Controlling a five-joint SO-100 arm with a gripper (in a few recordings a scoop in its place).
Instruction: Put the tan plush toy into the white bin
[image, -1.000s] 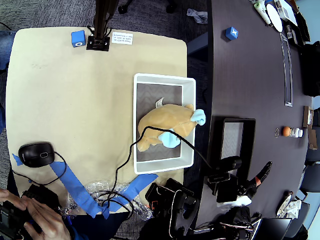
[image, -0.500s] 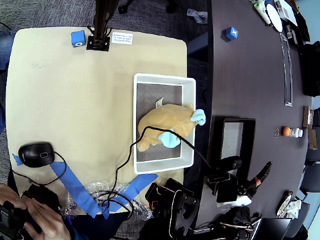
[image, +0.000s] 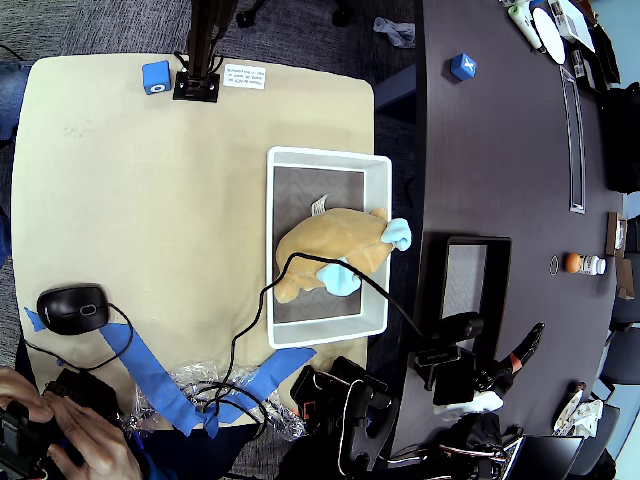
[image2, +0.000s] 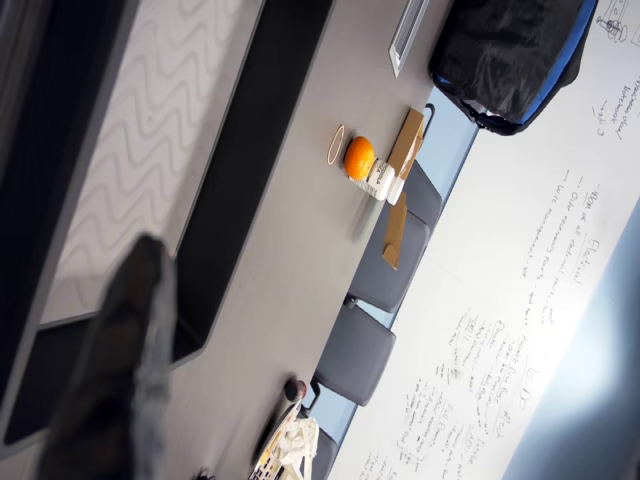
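— Where's the gripper?
— In the wrist view, a dark blurred finger low on the left; whether it's open or closed I cannot tell. Beyond it lie a black tray with wavy grey floor and an orange ball.
— What's around the bin?
— Overhead, a black cable crosses the white bin; a computer mouse and blue tape lie lower left.
— And the toy?
— The tan plush toy lies inside the bin, long axis diagonal, blue paw at the right rim.
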